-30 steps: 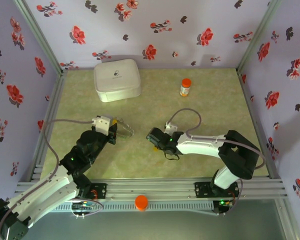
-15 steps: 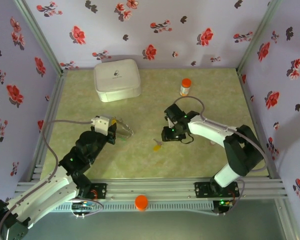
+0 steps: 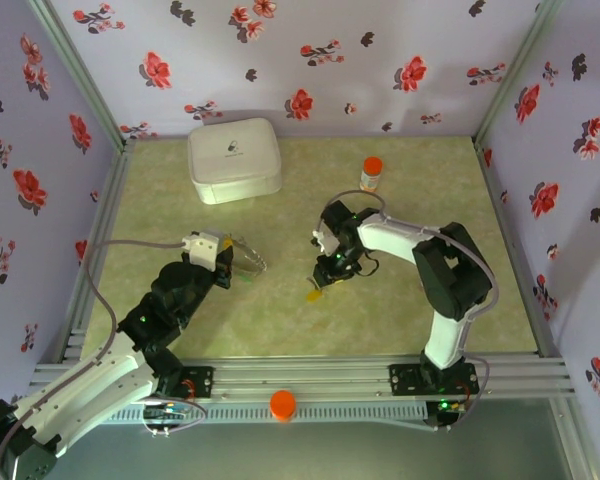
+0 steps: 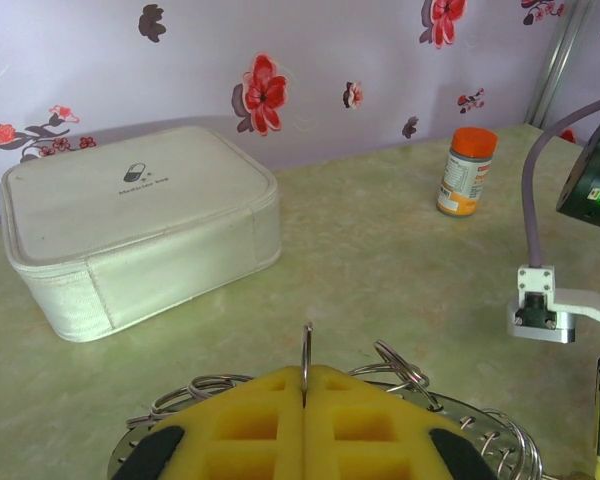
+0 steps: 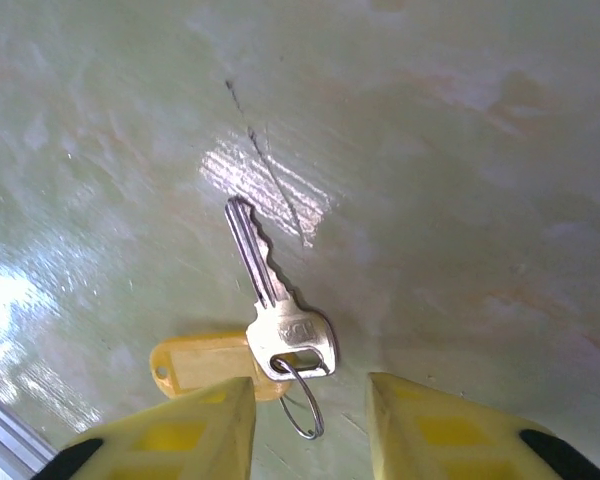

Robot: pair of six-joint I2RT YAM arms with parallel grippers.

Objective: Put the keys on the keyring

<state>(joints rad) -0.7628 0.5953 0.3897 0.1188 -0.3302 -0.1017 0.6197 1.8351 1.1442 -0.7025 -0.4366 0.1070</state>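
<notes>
soft even light, glare on table [image 5: 265, 185]

Table [image 3: 280, 325]: pale green, marbled, glossy top; a thin dark scratch [image 5: 265, 160] shows in the right wrist view. Far left: white case [image 3: 234, 158], lying flat. Far right of centre: small bottle [image 3: 371, 174] with orange cap, upright, well apart from the case. Middle: one silver key [image 5: 277, 295] flat on the surface, with a yellow tag [image 5: 195, 362] and a small wire ring [image 5: 302, 400] at its head
</notes>
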